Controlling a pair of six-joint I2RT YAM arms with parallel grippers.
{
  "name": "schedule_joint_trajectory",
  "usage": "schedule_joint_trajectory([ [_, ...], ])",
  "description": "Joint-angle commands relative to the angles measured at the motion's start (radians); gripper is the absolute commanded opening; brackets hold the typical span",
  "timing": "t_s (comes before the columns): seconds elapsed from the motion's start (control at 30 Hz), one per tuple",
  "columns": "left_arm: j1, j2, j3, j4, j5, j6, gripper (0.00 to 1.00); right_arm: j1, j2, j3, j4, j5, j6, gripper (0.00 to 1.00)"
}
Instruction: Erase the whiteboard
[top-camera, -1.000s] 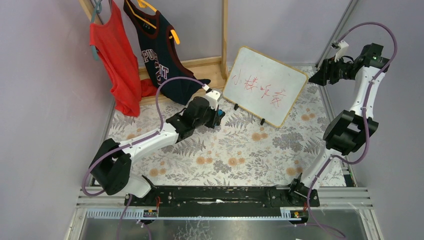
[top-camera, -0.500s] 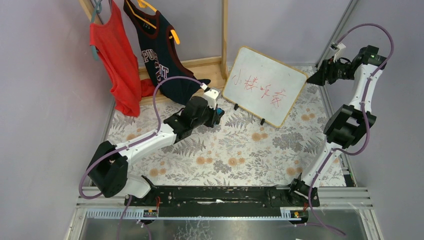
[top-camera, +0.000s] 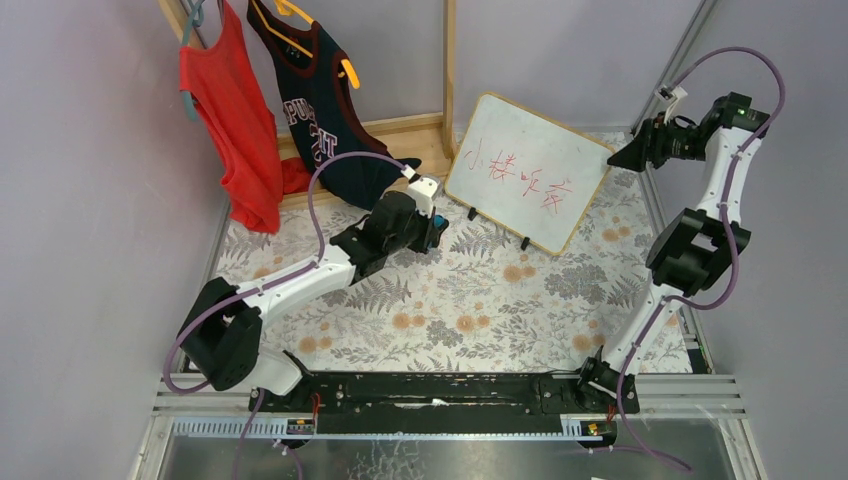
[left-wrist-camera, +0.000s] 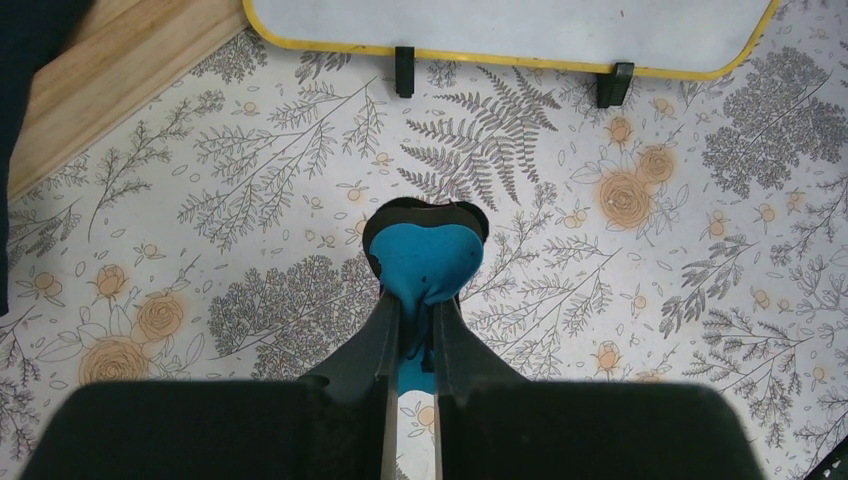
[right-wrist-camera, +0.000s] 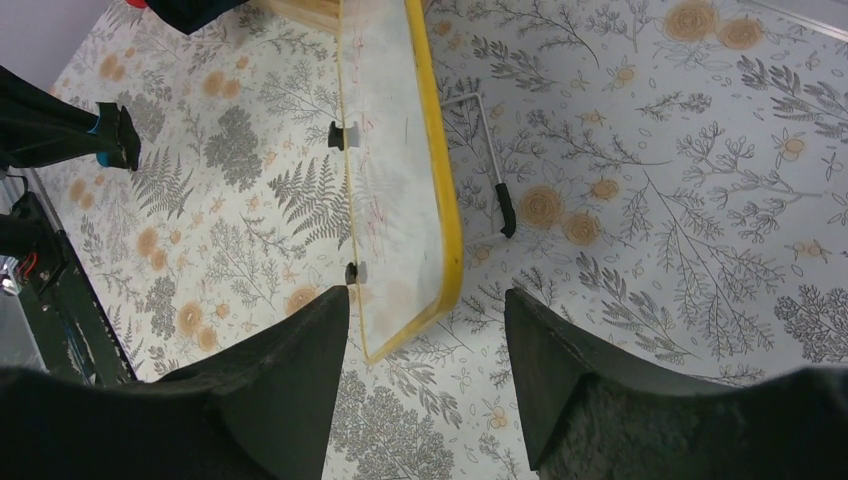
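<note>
While the whiteboard (top-camera: 528, 172) stands propped at the far side of the flowered cloth (top-camera: 470, 300) (red writing across it), the left gripper (left-wrist-camera: 420, 300) pinches a blue eraser (left-wrist-camera: 425, 258) nearby, and the right gripper (right-wrist-camera: 425, 310) gapes wide at its right corner.
</note>
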Motion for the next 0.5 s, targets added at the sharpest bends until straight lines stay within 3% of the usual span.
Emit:
schedule_joint_trajectory([
  [0.0, 0.011, 0.004, 0.033, 0.075, -0.002, 0.002, 0.00, 0.025, 0.022, 0.068, 0.002, -0.055, 0.013, 0.65],
  [0.47, 0.018, 0.017, 0.072, 0.064, 0.003, 0.005, 0.00, 0.074, 0.069, 0.072, 0.111, -0.082, 0.119, 0.61],
])
